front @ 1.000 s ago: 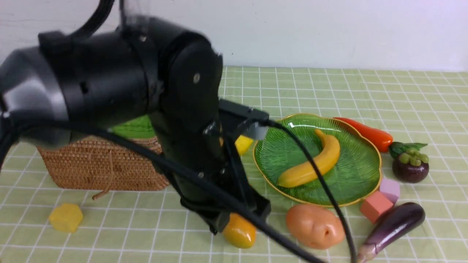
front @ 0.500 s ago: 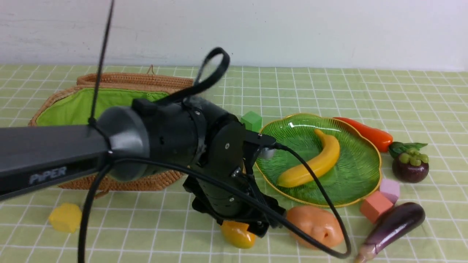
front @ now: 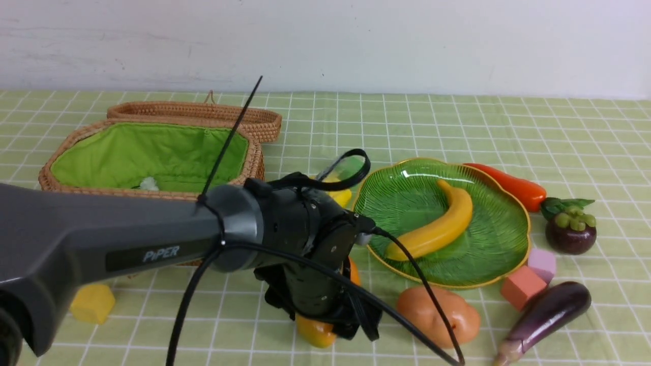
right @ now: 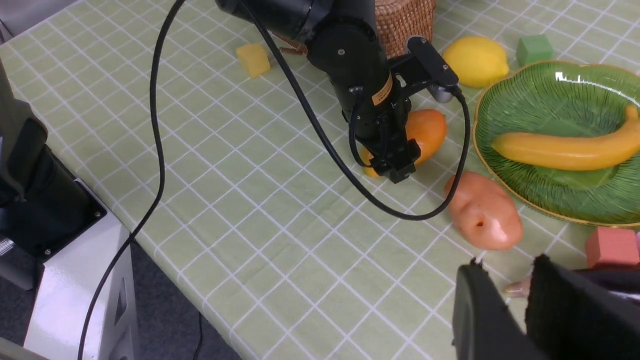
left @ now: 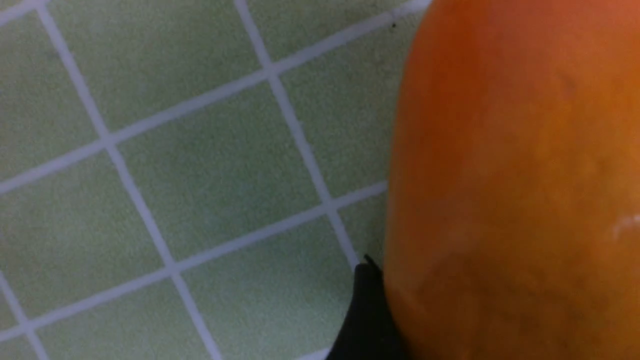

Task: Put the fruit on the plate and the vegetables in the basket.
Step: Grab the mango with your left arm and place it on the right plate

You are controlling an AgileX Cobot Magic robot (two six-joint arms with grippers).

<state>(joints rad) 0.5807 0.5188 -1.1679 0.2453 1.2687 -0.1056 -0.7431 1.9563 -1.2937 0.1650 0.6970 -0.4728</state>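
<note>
Fingers of the left gripper [right: 395, 167] are down on the mango [right: 427, 131], which lies on the checked cloth [front: 585, 132] in front of the plate's near left edge. I cannot tell from my screens whether they are clamped on it or only standing around it. The right part of my left wrist camera's view is filled with orange skin, and one dark fingertip [left: 367, 310] touches the mango's side. The left arm reaches in low across the front of the basket [front: 152, 152].

The right gripper [right: 507, 265] hangs over the cloth close to the stem end of the eggplant [front: 549, 312]. Its two fingers stand a little apart, with nothing between them.

Just to the right of the mango sits the potato [front: 437, 315], apart from it and close to the rim of the plate [front: 488, 239]. The banana [front: 442, 223] is the only fruit on the plate. The lemon [right: 475, 60] lies on the cloth between plate and basket, with a green block [right: 534, 49] near it. The red pepper [front: 513, 187] rests against the plate's far right rim, and the mangosteen [front: 569, 234] is just beyond it. A coral block [front: 521, 287] and a lilac block [front: 543, 263] sit between plate and eggplant.

The basket is open, its lid [front: 203, 113] folded back behind it, and I see no vegetable on the green lining. A yellow block [front: 91, 303] lies in front of it.
</note>
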